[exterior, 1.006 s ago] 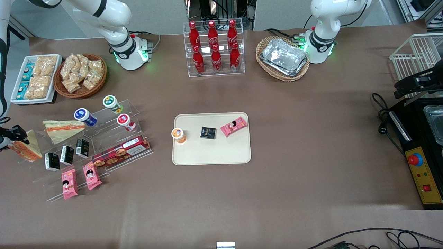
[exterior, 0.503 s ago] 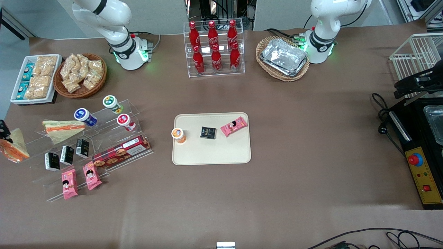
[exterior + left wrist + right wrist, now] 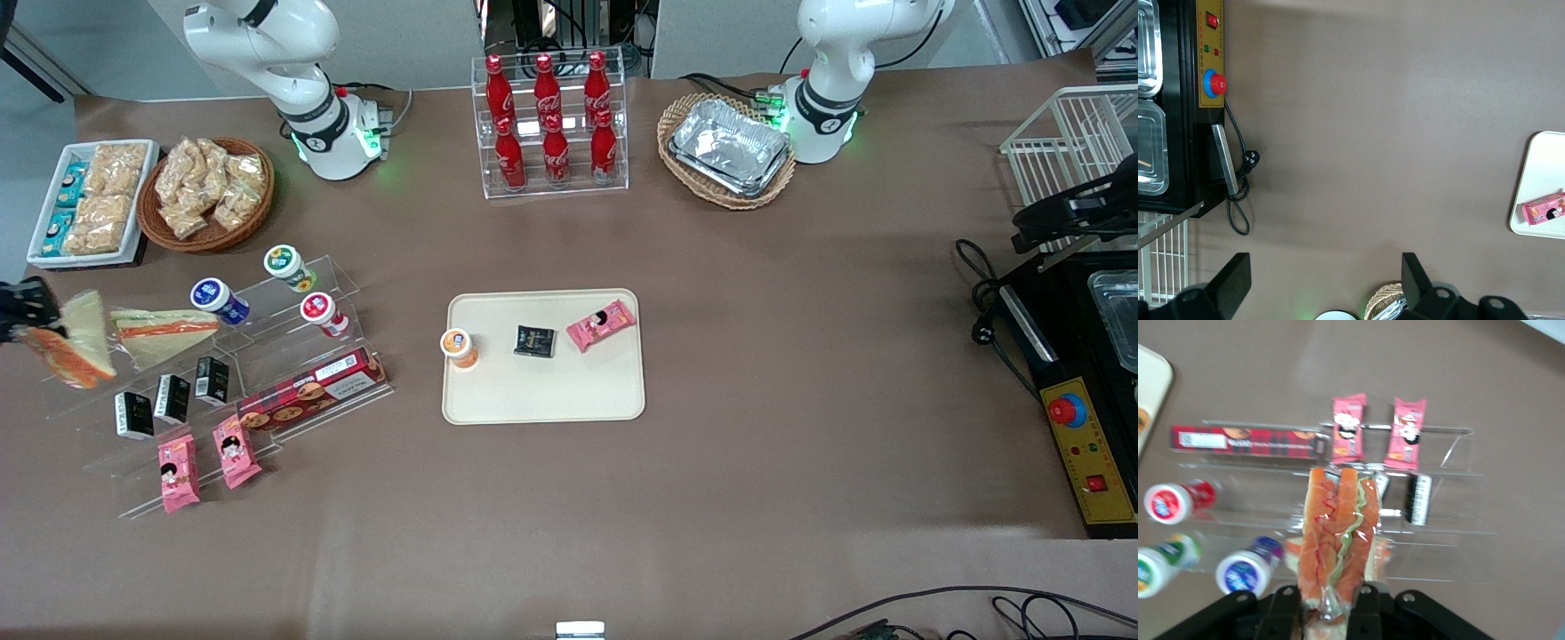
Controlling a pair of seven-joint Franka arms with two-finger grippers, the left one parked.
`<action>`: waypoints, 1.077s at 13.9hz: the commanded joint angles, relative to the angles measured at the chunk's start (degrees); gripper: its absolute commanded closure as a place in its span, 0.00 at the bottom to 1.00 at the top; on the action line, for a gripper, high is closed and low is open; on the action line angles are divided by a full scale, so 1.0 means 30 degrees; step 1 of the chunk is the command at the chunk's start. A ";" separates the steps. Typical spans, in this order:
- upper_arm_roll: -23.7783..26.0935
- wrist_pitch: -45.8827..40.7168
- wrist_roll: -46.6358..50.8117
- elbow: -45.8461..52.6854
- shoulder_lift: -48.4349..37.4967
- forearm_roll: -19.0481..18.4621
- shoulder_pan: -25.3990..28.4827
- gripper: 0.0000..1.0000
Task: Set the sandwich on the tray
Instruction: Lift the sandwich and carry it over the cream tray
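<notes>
The sandwich (image 3: 78,348), a wrapped wedge with cream bread and an orange-red filling edge, hangs above the acrylic stand's end toward the working arm's end of the table. My gripper (image 3: 28,316) is shut on it. The wrist view shows the orange filling with a green strip (image 3: 1338,533) clamped between both black fingers (image 3: 1283,615), with the gripper (image 3: 1326,608) above the stand. The cream tray (image 3: 542,396) lies mid-table, well apart from the sandwich, and holds an orange-lidded cup (image 3: 459,347), a black packet (image 3: 534,340) and a pink snack (image 3: 601,324).
A longer wedge (image 3: 164,333) rests on the stand right beside the held sandwich. The tiered stand (image 3: 267,391) also carries lidded cups, black packets, a red biscuit box (image 3: 311,388) and pink snacks. Snack bin, baskets and a cola rack (image 3: 549,124) stand farther from the camera.
The gripper swung the sandwich out to the view's edge, then brought it back and farther from the camera. It now hangs beside the longer wedge. Nothing on the tray has moved.
</notes>
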 commanded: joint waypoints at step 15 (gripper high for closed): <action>-0.0080 -0.1368 2.6708 0.0018 0.0379 -0.0197 1.2934 1.00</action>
